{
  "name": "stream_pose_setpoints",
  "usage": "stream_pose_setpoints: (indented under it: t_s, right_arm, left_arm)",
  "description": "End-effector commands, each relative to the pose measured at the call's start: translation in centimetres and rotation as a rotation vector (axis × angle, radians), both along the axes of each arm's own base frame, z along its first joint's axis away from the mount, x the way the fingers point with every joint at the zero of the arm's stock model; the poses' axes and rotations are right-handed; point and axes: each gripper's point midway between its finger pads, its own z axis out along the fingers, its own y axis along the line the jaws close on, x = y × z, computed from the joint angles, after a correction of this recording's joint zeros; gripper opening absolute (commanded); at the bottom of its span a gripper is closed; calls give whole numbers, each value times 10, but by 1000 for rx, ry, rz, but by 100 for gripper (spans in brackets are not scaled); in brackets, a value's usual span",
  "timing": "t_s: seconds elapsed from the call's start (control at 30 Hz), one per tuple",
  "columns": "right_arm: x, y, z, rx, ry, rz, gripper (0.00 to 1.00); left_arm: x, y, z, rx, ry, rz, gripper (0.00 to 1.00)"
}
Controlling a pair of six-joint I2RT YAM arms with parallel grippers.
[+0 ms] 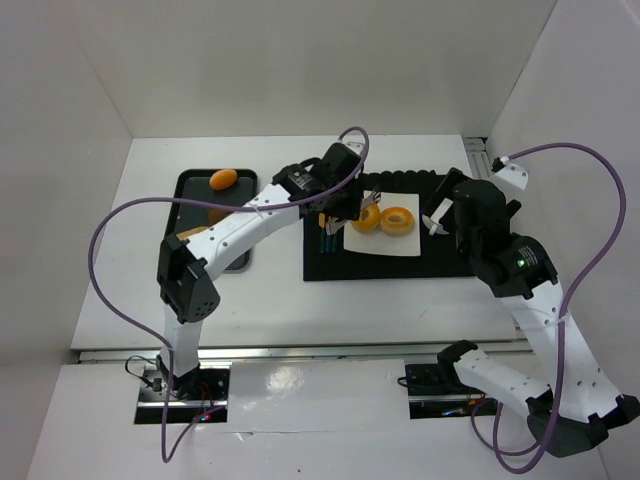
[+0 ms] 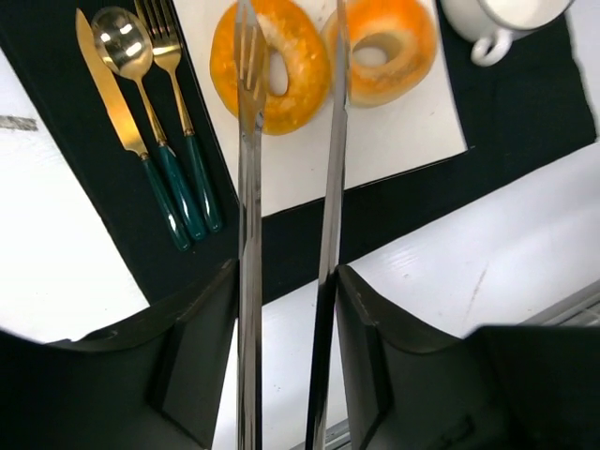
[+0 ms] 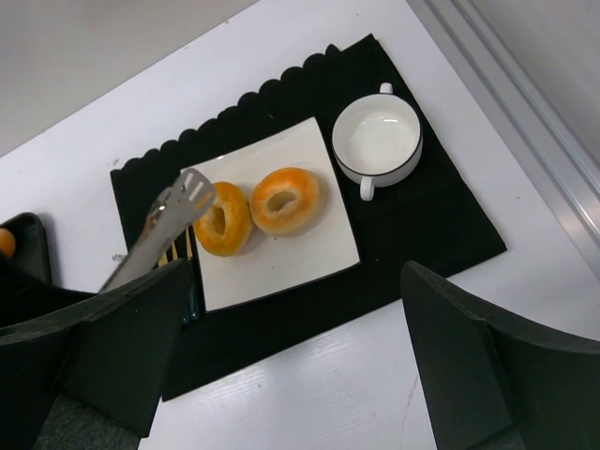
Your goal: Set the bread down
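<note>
Two golden-orange ring breads lie side by side on a white square plate [image 1: 385,246]: the left bread [image 1: 366,218] and the right bread [image 1: 398,221]. My left gripper [image 1: 336,196] is shut on metal tongs [image 2: 248,234]. The tong blades stand apart, and their tips reach over the left bread [image 2: 305,86], which sits next to the right bread [image 2: 414,45]. I cannot tell whether the tips touch it. My right gripper [image 1: 446,214] is open and empty, high above the mat. In its view the tongs [image 3: 159,225] end beside the left bread [image 3: 234,236], and the right bread [image 3: 309,192] lies free.
A black placemat [image 1: 440,262] lies under the plate. A knife, spoon and fork [image 2: 178,187] with green handles lie left of the plate. A white two-handled cup [image 3: 378,142] stands right of it. A black tray [image 1: 196,186] at the far left holds a small orange bun [image 1: 223,179].
</note>
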Motion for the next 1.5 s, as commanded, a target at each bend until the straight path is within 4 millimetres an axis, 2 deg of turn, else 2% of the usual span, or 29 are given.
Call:
stream_pose_setpoints:
  t_s: [0.0, 0.07, 0.1, 0.13, 0.17, 0.2, 0.23, 0.27, 0.3, 0.4, 0.43, 0.5, 0.53, 0.57, 0.6, 0.73, 0.77, 0.8, 0.87, 0.97, 1.03, 1.07, 1.17, 1.27, 1.37, 1.4, 1.47]
  right_arm:
    - [5, 1, 8, 6, -22, -2, 100]
    - [5, 1, 4, 2, -13, -1, 100]
    - [5, 3, 4, 7, -11, 8, 100]
    - [6, 3, 2, 7, -13, 8, 100]
    - [6, 5, 2, 12, -11, 17, 100]
    - [6, 5, 2, 12, -11, 18, 100]
    - [8, 8, -2, 17, -6, 30, 100]
    - [8, 8, -5, 14, 2, 30, 100]
    - [9, 11, -4, 22, -6, 39, 100]
    - [9, 13, -12, 29, 13, 47, 100]
    - [9, 15, -13, 34, 16, 58, 100]
    - [10, 16, -11, 38, 7, 58, 100]
    - [10, 16, -11, 38, 7, 58, 100]
    - [13, 17, -11, 38, 7, 58, 100]
    - [13, 17, -11, 38, 7, 58, 100]
    - [18, 21, -15, 39, 18, 68, 100]
    - [17, 23, -19, 40, 28, 77, 100]
    - [17, 23, -19, 40, 29, 77, 100]
    - [18, 25, -21, 44, 30, 85, 100]
    - [21, 29, -31, 32, 63, 104, 100]
    - [26, 33, -40, 17, 97, 119, 100]
    - [29, 37, -51, 7, 142, 129, 100]
    - [34, 40, -61, -12, 193, 127, 100]
    - [39, 42, -86, -37, 278, 119, 100]
    - [44, 43, -110, -61, 361, 97, 100]
    - [45, 44, -113, -57, 369, 92, 100]
    - [44, 44, -120, -65, 389, 91, 100]
  left_arm:
    - [-4, 8, 76, -105, -135, 9, 55]
    - [-5, 19, 83, -91, -159, 38, 52]
    - [-7, 29, 77, -50, -160, 48, 52]
    - [-6, 47, 87, -20, -209, 98, 52]
    - [-7, 60, 84, 19, -226, 122, 52]
    - [-9, 74, 60, 92, -215, 141, 51]
    - [-5, 90, 56, 150, -261, 187, 51]
    - [-8, 103, 62, 165, -307, 186, 51]
    - [-4, 116, 36, 202, -302, 206, 51]
    - [0, 142, 17, 187, -310, 249, 51]
    - [-2, 147, -3, 199, -292, 247, 52]
    - [-3, 153, -15, 176, -291, 267, 52]
    - [-11, 156, -38, 190, -255, 254, 52]
    - [-9, 157, -45, 183, -253, 257, 54]
    - [-16, 162, -63, 189, -222, 272, 54]
    - [-29, 166, -94, 187, -143, 281, 59]
    - [-35, 167, -103, 189, -118, 275, 68]
    - [-36, 165, -104, 174, -107, 270, 72]
    - [-43, 171, -112, 189, -68, 280, 85]
    - [-49, 174, -102, 192, -55, 273, 96]
    - [-46, 169, -77, 157, -79, 270, 100]
    - [-44, 168, -66, 156, -80, 270, 100]
    - [-43, 171, -39, 138, -104, 265, 100]
    - [-45, 174, -6, 96, -121, 266, 100]
    - [-44, 193, 25, 27, -159, 317, 100]
    - [-43, 194, 25, 18, -151, 316, 100]
    - [-46, 199, 40, -43, -161, 323, 100]
